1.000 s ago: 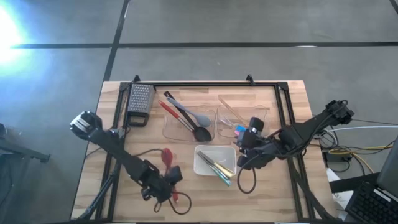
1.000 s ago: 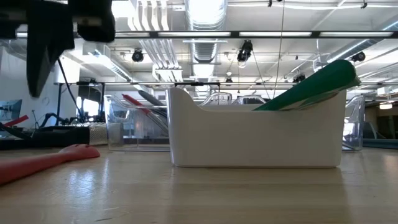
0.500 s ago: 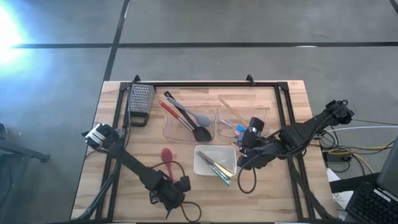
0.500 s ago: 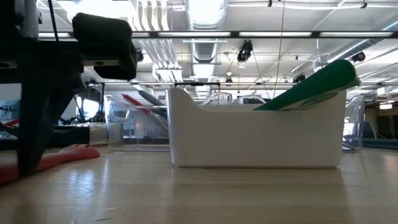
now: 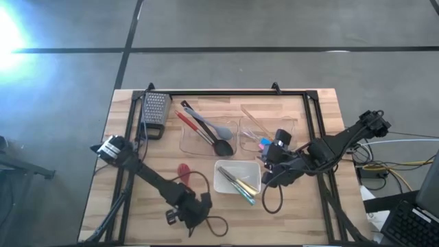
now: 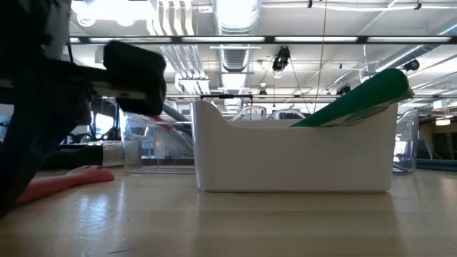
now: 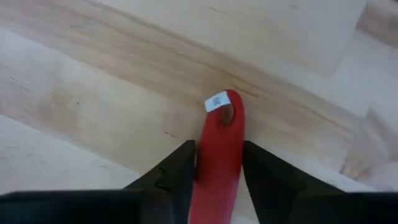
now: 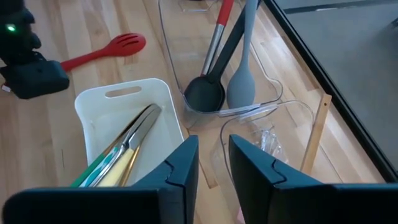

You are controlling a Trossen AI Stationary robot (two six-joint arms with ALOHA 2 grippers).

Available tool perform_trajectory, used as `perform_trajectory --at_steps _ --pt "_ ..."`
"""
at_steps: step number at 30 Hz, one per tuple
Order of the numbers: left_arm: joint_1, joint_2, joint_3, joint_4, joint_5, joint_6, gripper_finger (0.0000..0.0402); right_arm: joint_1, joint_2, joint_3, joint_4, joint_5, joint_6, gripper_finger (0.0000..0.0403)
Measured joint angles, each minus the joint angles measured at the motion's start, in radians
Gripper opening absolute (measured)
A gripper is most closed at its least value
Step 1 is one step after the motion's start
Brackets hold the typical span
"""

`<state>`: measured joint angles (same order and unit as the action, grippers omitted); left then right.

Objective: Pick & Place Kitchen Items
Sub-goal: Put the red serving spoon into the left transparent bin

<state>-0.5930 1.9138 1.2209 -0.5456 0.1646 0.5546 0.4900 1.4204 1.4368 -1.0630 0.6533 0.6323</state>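
Note:
A red slotted spoon (image 5: 184,171) lies flat on the wooden table, left of the white tray (image 5: 221,180). My left gripper (image 5: 187,211) is down at the table over the spoon's handle end, closing on it. In the left wrist view the red handle (image 7: 221,134) runs between the two fingers of my left gripper (image 7: 219,146). My right gripper (image 5: 265,159) hovers between the tray and the right clear bin (image 5: 269,127), slightly open and holding nothing (image 8: 214,146). Knives with green and pale yellow handles lie in the tray. My left gripper is closing on the red spoon's handle near its free end, just behind the hang hole and white label (image 7: 222,106). One finger (image 7: 177,171) lies on each side, and the fingers come from above, running along the handle. The spoon (image 6: 68,180) still lies on the table.
The left clear bin (image 5: 206,145) holds a black ladle, a grey spoon and a red-handled utensil. A metal grater (image 5: 154,111) stands at the far left. A black frame (image 5: 226,94) runs around the table's far edge and sides. Cables loop near both grippers.
My left arm has swung toward the table's near edge and slightly right, and its gripper has come down to the table over the red spoon's handle end. The spoon has stayed where it lay. My right arm has kept still.

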Motion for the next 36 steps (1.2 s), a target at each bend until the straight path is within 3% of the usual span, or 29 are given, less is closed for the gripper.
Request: perform_trajectory --at_steps 5,12,23,30,36 --pt "0.05 0.009 -0.004 0.003 0.088 -0.002 0.01 0.0 0.001 -0.001 0.004 0.0 0.0 0.0091" --pt "0.066 -0.009 -0.007 -0.025 0.084 -0.045 0.0098 0.0 0.001 -0.001 0.004 0.0 0.0 0.008" --pt "0.065 -0.267 0.017 -0.099 0.055 -0.246 0.0098 0.0 0.001 -0.001 0.008 0.0 -0.002 0.0079" --pt "0.065 -0.525 0.018 -0.075 -0.083 -0.33 0.0098 0.0 0.001 -0.001 0.031 -0.002 0.001 0.0087" --pt "0.064 -0.712 0.018 0.033 -0.266 -0.289 0.0098 0.0 0.001 -0.001 0.032 -0.002 0.002 0.0077"
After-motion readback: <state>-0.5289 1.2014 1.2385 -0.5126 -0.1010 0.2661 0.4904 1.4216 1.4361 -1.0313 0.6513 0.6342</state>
